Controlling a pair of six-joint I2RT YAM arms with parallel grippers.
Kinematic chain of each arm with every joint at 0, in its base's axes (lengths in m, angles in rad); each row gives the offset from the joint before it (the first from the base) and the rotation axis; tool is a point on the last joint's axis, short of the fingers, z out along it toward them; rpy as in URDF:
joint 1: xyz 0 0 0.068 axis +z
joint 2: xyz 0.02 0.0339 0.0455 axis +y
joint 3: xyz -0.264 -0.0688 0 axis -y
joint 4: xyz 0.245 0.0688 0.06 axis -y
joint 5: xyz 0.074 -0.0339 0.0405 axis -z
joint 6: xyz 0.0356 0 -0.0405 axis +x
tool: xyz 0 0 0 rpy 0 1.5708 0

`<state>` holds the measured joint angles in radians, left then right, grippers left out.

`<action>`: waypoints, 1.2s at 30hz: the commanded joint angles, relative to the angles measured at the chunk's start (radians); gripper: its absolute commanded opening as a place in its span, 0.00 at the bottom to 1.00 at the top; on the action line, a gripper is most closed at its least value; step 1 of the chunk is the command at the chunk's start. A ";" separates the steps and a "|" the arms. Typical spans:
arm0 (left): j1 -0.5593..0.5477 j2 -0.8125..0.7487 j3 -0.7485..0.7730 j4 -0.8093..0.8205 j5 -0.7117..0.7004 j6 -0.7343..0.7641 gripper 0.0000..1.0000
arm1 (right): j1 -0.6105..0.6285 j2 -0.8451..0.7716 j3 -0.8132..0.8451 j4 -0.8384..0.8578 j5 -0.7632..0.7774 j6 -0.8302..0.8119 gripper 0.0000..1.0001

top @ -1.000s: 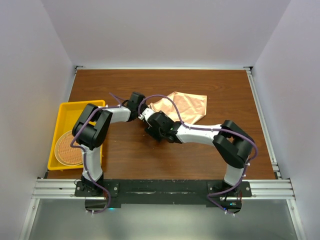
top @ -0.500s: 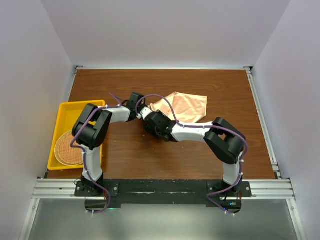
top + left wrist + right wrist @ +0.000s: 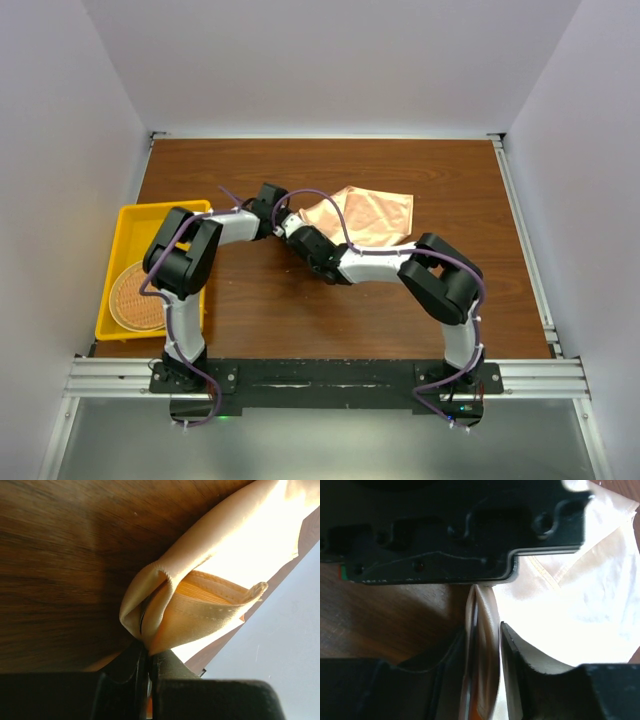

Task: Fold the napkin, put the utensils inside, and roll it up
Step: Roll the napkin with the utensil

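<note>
Both arms are bent at the elbow and reach inward, to the right of the yellow tray (image 3: 118,222). The left arm (image 3: 182,256) rises beside the tray and swings its forearm away from it. The right arm (image 3: 440,285), based well to the tray's right, folds its forearm back toward it, so the two wrists nearly meet. The napkin (image 3: 368,214) lies on the brown table (image 3: 260,315), well to the right of the tray and a little farther back, with its tray-side corner lifted off the wood. The left gripper (image 3: 271,204) has its fingers pressed together on a bunched fold of that corner, as its wrist view shows. The right gripper (image 3: 291,229) sits just beside it, slightly farther from the tray; its fingers are drawn in to a narrow gap with an upright edge of the cloth pinched between them. From above, cables and wrist housings cover both sets of fingertips (only the wrist cameras show the grip). Inside the fold at the left gripper (image 3: 146,652) there is only a dark slit I cannot read, and the cloth beyond the right gripper (image 3: 482,642) is washed out to white. In the tray sits a round wicker mat (image 3: 134,297), at its near end, partly covered by the left arm.
</note>
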<state>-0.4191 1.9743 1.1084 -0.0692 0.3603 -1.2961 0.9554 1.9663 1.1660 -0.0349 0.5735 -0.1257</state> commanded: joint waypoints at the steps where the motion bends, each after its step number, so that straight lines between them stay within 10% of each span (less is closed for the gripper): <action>1: 0.008 -0.012 0.007 -0.167 -0.017 0.017 0.00 | -0.006 0.043 0.020 -0.025 0.034 0.026 0.28; 5: 0.011 -0.026 0.011 -0.193 -0.021 0.035 0.00 | -0.007 0.054 0.037 -0.034 0.019 0.040 0.00; 13: 0.054 -0.055 0.002 -0.195 -0.017 0.115 0.01 | -0.020 -0.001 0.024 -0.043 -0.099 0.075 0.00; 24: 0.135 -0.178 -0.116 0.034 0.048 0.225 0.52 | -0.076 -0.043 0.009 -0.060 -0.234 0.100 0.00; 36: 0.256 -0.393 -0.236 0.158 0.057 0.313 0.58 | -0.200 -0.056 0.069 -0.129 -0.546 0.204 0.00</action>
<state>-0.2054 1.6840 0.8921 0.0135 0.4049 -1.0607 0.8089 1.9430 1.2011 -0.0898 0.1936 0.0093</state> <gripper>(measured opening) 0.575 0.107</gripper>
